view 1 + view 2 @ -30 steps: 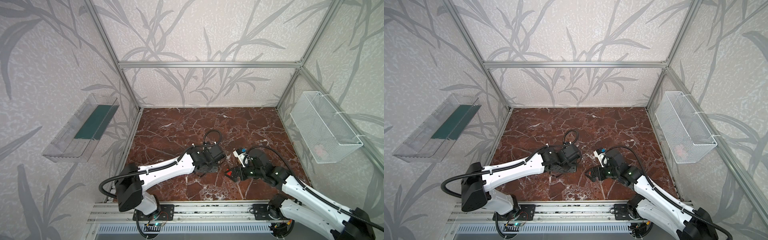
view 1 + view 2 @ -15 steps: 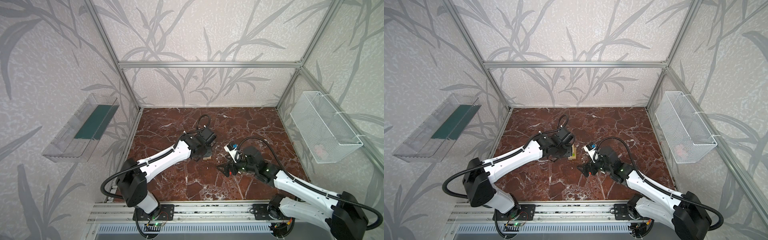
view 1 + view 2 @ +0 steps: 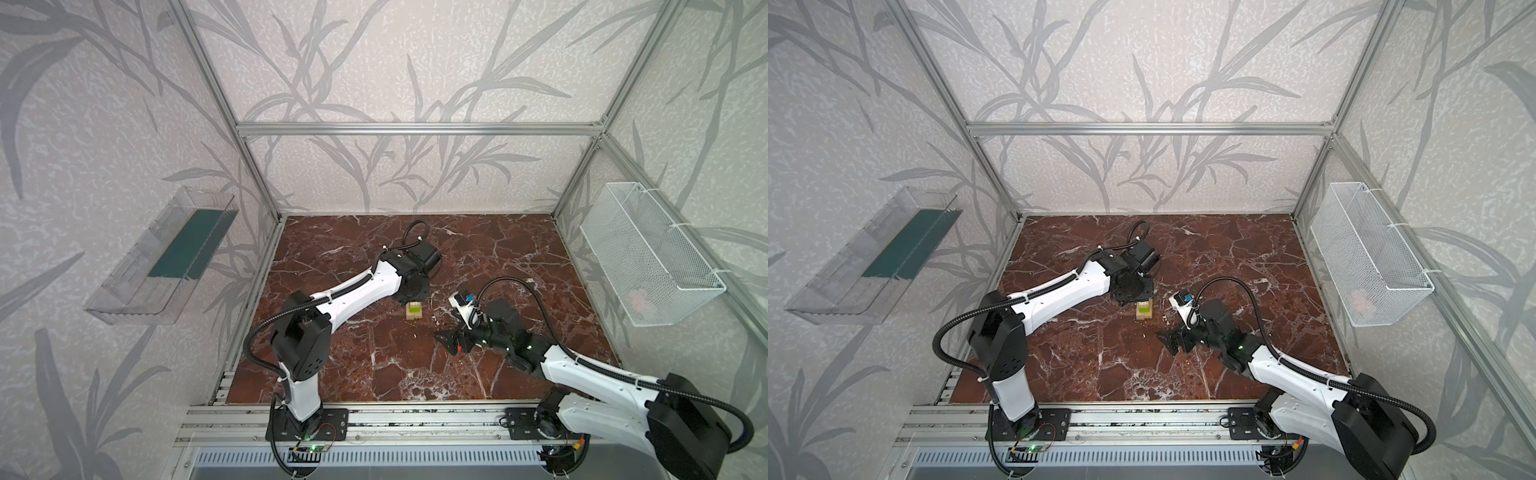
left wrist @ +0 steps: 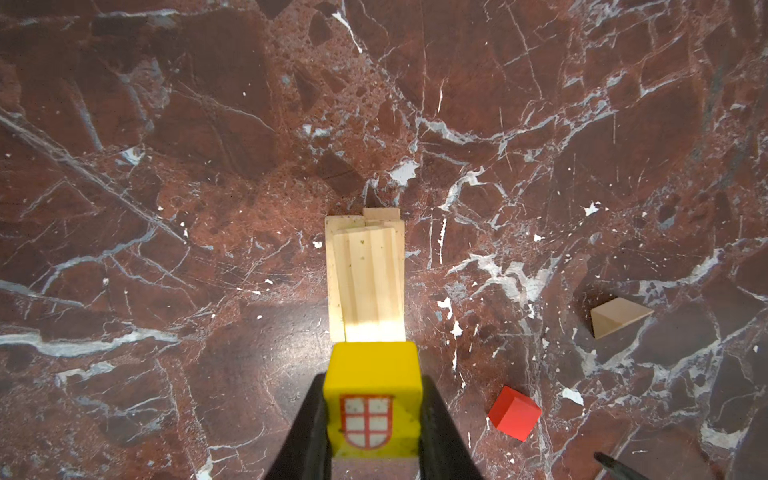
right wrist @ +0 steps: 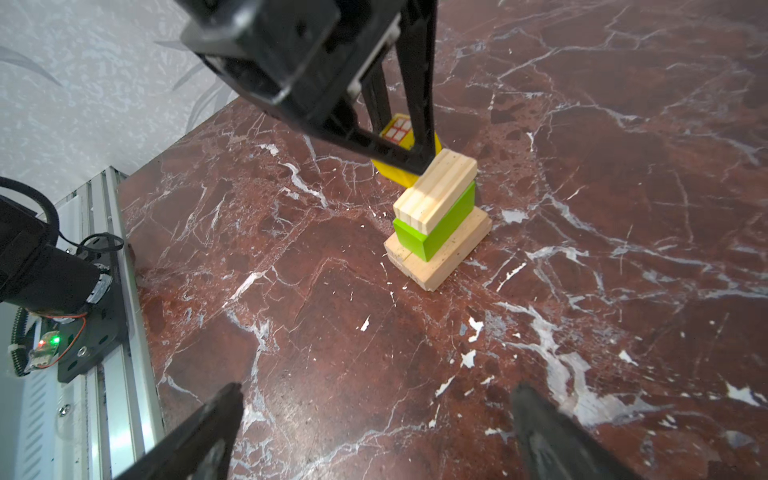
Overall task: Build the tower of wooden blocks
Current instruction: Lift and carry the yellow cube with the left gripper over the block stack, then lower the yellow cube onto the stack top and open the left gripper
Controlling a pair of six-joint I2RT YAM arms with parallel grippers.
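Note:
The wood block tower (image 5: 436, 216) stands mid-floor: a wide tan base, a lime-green bar, a ribbed tan block on top. It shows in both top views (image 3: 414, 311) (image 3: 1143, 311) and in the left wrist view (image 4: 368, 274). My left gripper (image 4: 373, 419) is shut on the yellow patterned cube (image 4: 373, 374). It holds the cube (image 5: 397, 131) close beside the top block's far end. My right gripper (image 5: 378, 392) is open and empty, in front of the tower (image 3: 446, 340). A red cube (image 4: 514, 412) lies on the floor by its fingers (image 3: 459, 344).
A tan triangular block (image 4: 617, 316) lies loose on the marble floor (image 3: 374, 374) beyond the red cube. A clear shelf (image 3: 162, 266) hangs on the left wall and a white wire basket (image 3: 648, 257) on the right wall. Aluminium rails (image 3: 374, 419) run along the front edge.
My left gripper has swung back away from the front with the yellow cube, uncovering the tower. My right gripper has reached a little to the left and stays open.

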